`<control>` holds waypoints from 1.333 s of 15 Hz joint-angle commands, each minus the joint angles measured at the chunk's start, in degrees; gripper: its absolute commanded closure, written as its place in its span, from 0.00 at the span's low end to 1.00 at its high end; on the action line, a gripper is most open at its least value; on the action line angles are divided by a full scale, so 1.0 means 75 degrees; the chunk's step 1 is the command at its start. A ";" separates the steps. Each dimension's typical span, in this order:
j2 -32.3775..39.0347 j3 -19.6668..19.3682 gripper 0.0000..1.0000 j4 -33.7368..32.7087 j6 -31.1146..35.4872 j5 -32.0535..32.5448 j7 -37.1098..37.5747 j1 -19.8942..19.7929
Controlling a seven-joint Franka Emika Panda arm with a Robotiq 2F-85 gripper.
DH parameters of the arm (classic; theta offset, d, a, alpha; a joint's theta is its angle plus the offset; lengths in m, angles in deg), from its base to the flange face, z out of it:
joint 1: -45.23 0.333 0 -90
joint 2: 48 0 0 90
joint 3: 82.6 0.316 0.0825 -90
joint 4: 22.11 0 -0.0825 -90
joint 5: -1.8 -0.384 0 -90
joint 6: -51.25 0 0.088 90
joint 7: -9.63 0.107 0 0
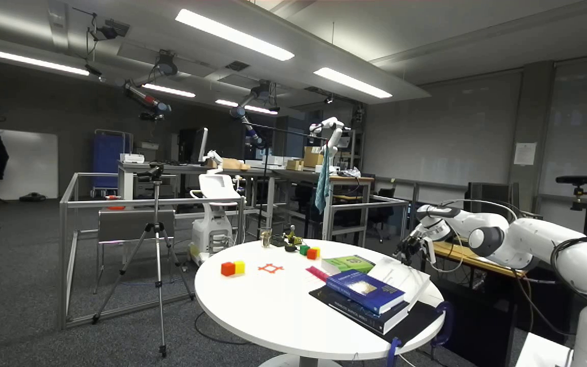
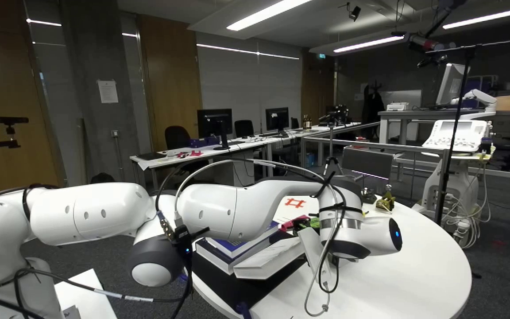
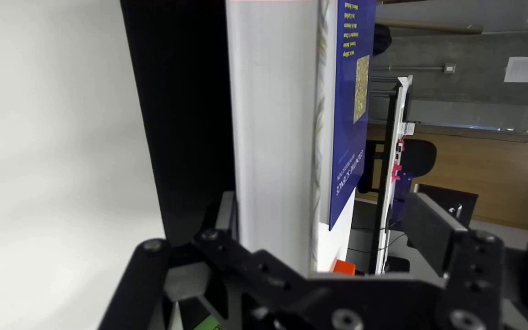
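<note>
- White-paged book (image 3: 273, 137): its page block runs down the centre of the wrist view, long axis top to bottom, crosswise to the line between the fingers.
- Gripper (image 3: 330, 213): jaws wide, clamping nothing; one finger at the block's left edge, by the black mat (image 3: 181, 114), the other well apart at right. Contact: cannot tell.
- Lower right of an exterior view, the white-paged book lies beside the blue book (image 1: 365, 290), below the gripper.

So there's two red cubes (image 1: 228, 268), two yellow cubes (image 1: 239, 267), one green cube (image 1: 303, 250), plus one blue-covered book (image 1: 365, 289), one dark-covered book (image 1: 355, 311), one thick white-paged book (image 3: 275, 137) and one green-covered book (image 1: 348, 263) lol.
</note>
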 commanded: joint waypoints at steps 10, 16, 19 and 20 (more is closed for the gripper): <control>-0.0616 -0.0011 0.00 0.0388 0.0773 0.0060 0.0643 0.0275; -0.0617 -0.0142 0.00 0.0344 0.1142 0.0178 0.0962 0.0527; -0.0651 -0.0292 0.00 0.0321 0.1083 0.0322 0.0971 0.0586; -0.0666 -0.0375 0.00 0.0302 0.1089 0.0415 0.0993 0.0610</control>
